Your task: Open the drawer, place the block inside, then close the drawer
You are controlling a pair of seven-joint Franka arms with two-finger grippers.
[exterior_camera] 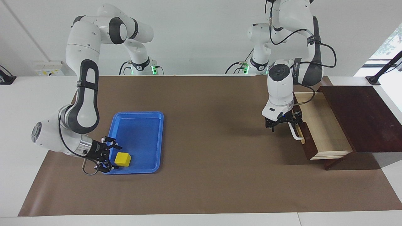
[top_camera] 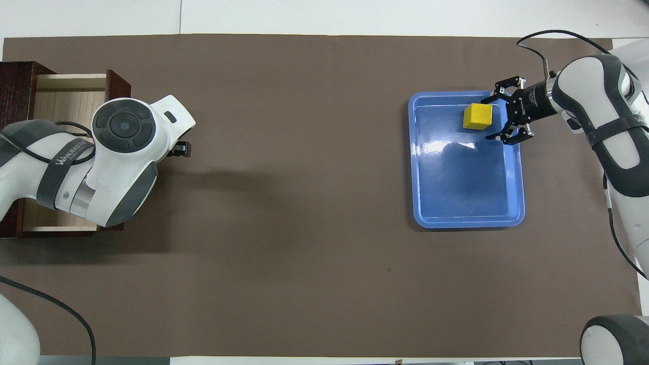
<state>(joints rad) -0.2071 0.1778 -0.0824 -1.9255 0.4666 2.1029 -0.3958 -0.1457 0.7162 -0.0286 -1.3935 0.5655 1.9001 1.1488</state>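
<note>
The dark wooden drawer [exterior_camera: 323,128] stands pulled out of its dark box [exterior_camera: 361,116] at the left arm's end of the table, showing its light wood inside. My left gripper [exterior_camera: 282,123] is at the drawer's front, open at the white bar handle [exterior_camera: 296,133]. In the overhead view the left arm hides the handle and part of the drawer [top_camera: 66,96]. The yellow block [exterior_camera: 122,159] lies in the blue tray [exterior_camera: 138,125], in the corner farthest from the robots. My right gripper [exterior_camera: 116,157] is open and low, one finger on each side of the block [top_camera: 477,116].
The blue tray [top_camera: 456,192] lies at the right arm's end of the brown mat [exterior_camera: 204,141]. A thin cable loop [exterior_camera: 89,171] hangs by the right wrist. The dark box [top_camera: 15,86] sits at the mat's edge.
</note>
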